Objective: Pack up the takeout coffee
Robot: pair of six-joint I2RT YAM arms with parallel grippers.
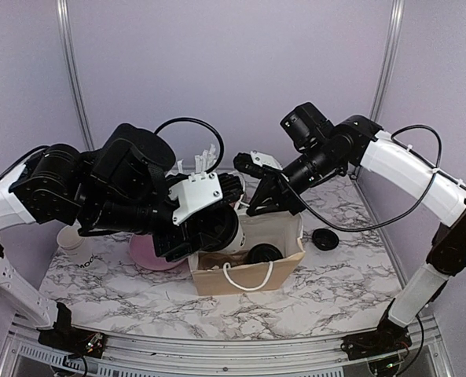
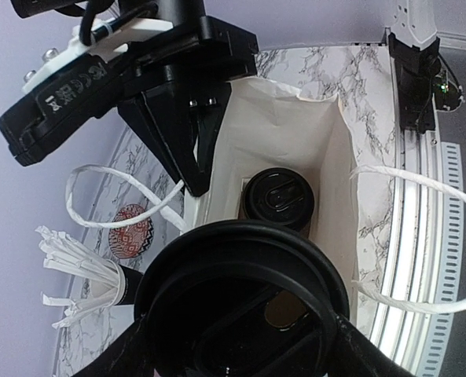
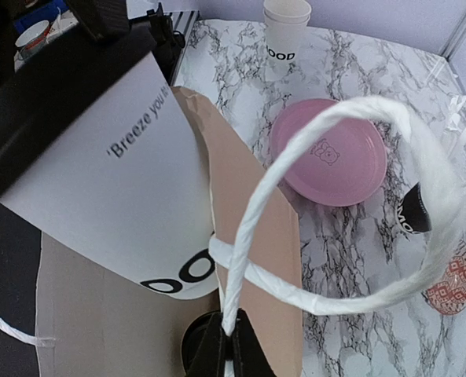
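Note:
The takeout coffee (image 3: 115, 188), a white cup lettered "OOD" with a black lid (image 2: 240, 290), hangs tilted over the mouth of a brown paper bag (image 1: 252, 271). My left gripper (image 1: 213, 224) is shut on it, one finger on each side of the cup just under the lid. At the bag's far rim my right gripper (image 3: 234, 339) is shut on the bag's white twisted handle (image 3: 295, 204), and holds that side up. Another black-lidded cup (image 2: 278, 200) stands inside the bag.
A pink plate (image 3: 331, 153) lies left of the bag, with a stack of lidless white cups (image 3: 288, 31) beyond it. A black cup of white straws (image 2: 111, 283) and a red patterned coaster (image 2: 134, 232) sit behind. A loose black lid (image 1: 324, 238) lies right of the bag.

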